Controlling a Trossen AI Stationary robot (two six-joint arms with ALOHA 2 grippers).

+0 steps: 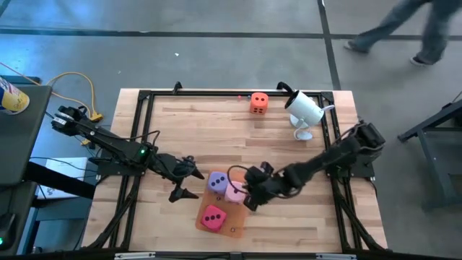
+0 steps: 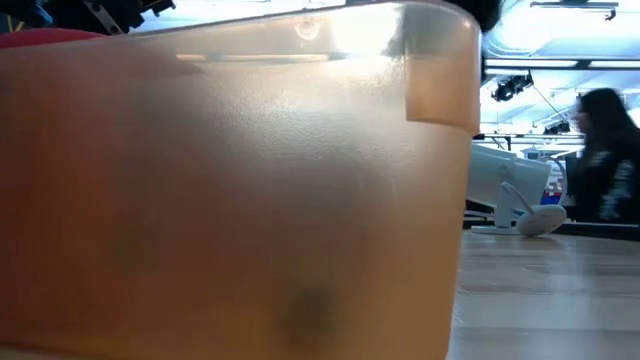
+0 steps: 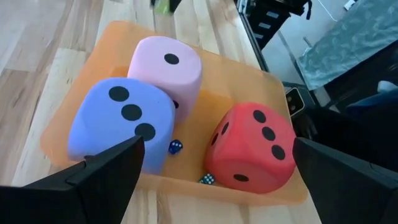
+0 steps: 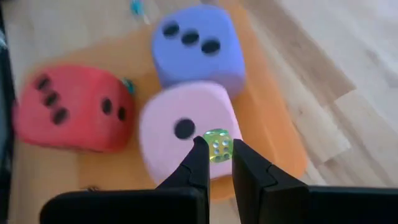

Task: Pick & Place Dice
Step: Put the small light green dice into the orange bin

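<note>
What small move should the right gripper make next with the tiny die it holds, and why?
Probably lower a little and open over the orange bin. The right gripper is shut on a tiny yellow-green die just above the pink die, with the purple die and red die already in that bin. The left gripper waits open nearby.

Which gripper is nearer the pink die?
Right. The right gripper hovers right over the pink die, pinching a tiny green die; the left gripper, open, sits beyond the purple die.
</note>
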